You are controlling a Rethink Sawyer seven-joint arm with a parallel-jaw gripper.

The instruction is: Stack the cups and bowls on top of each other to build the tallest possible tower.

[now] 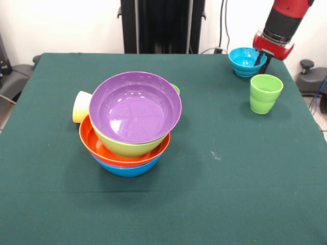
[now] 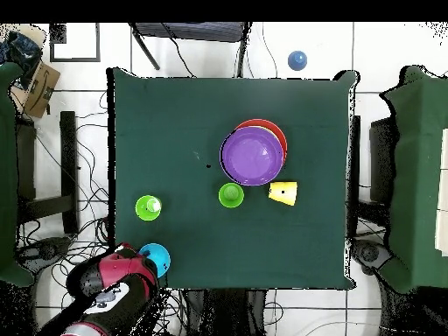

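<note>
Dark green cloth is covering the whole table (image 1: 214,194), and the big black pedestal is standing behind its far edge against a pale wall. On the cloth, left of centre as I am facing it, the tower (image 1: 130,138) is sitting as a nested pile: the blue bowl (image 1: 127,169) is lying lowest, the orange bowl (image 1: 94,145) is resting in it, the lime green bowl (image 1: 125,148) is sitting in that, and the purple bowl (image 1: 135,106) is riding on top, tipping a little toward me. Peeking out behind the purple rim is a green cup (image 2: 231,195); from above it is showing as a separate cup just beside the pile. A yellow cup (image 1: 81,106) is lying on its side against the pile's left flank, its mouth pointing away from the bowls. Over at the far right corner the red and black arm (image 1: 283,23) is reaching down to a small turquoise bowl (image 1: 242,60), with the gripper (image 1: 264,60) hanging at that bowl's right rim, one dark finger dipping inside it; I cannot tell whether it is clamped on the rim or loose. A light green cup (image 1: 265,93) is standing upright near that bowl, on my side of it.
</note>
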